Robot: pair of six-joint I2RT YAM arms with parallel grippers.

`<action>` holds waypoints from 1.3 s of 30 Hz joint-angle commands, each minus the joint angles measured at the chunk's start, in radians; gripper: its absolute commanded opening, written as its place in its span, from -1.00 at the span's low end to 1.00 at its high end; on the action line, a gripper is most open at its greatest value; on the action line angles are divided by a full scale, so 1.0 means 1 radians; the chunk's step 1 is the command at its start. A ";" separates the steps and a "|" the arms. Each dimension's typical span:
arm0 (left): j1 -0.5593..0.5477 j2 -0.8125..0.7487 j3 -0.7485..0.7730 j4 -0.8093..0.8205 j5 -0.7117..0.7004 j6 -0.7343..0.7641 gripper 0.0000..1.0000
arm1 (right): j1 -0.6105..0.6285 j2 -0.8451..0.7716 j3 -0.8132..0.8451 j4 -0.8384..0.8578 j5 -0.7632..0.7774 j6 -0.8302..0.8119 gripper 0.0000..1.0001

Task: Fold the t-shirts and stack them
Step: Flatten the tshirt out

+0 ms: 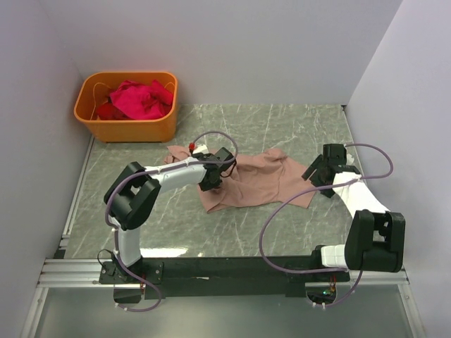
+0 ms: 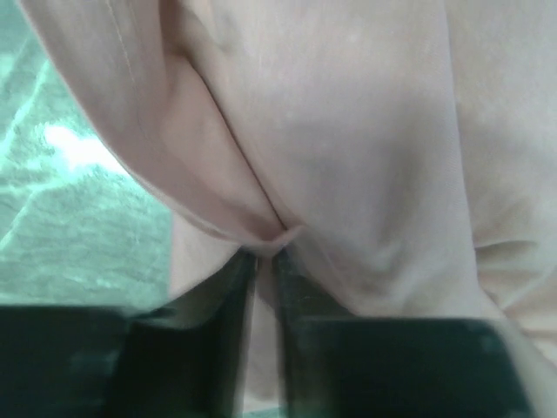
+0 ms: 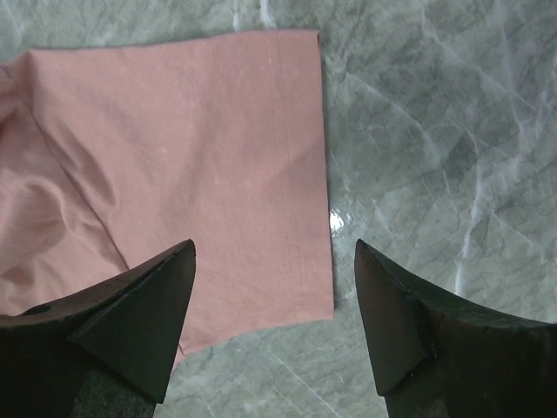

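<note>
Shirt status: the pink-tan tee (image 1: 261, 179) lies rumpled mid-table, and the magenta tees (image 1: 137, 98) are bunched in the orange tub (image 1: 127, 130) at 11 o'clock. The left gripper (image 2: 265, 252) has its fingers nipped tight on a ridge of the cloth. The right gripper (image 3: 274, 251) hangs spread wide over a hemmed edge on the tee's 3 o'clock side. I'd flatten first: drop the right onto that hem, then pull apart gently. Only the wrist cams show the pinch and the hem, and only the overhead shows the layout.
</note>
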 commanded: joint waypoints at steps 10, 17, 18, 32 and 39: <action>0.033 -0.146 -0.101 0.112 -0.010 0.072 -0.99 | -0.006 -0.068 -0.051 0.001 -0.027 -0.025 0.56; 0.050 -0.300 -0.243 0.067 -0.025 0.022 -0.99 | -0.007 -0.101 -0.090 -0.025 -0.049 -0.025 0.55; 0.056 -0.317 -0.286 0.052 -0.027 -0.008 -0.99 | -0.006 -0.104 -0.097 -0.028 -0.055 -0.027 0.55; 0.137 -0.563 -0.501 -0.286 -0.002 -0.296 0.53 | -0.003 -0.116 -0.132 -0.056 -0.096 -0.046 0.47; 0.116 -0.661 -0.450 -0.099 0.116 -0.101 0.94 | 0.001 -0.153 -0.131 -0.056 -0.084 -0.042 0.48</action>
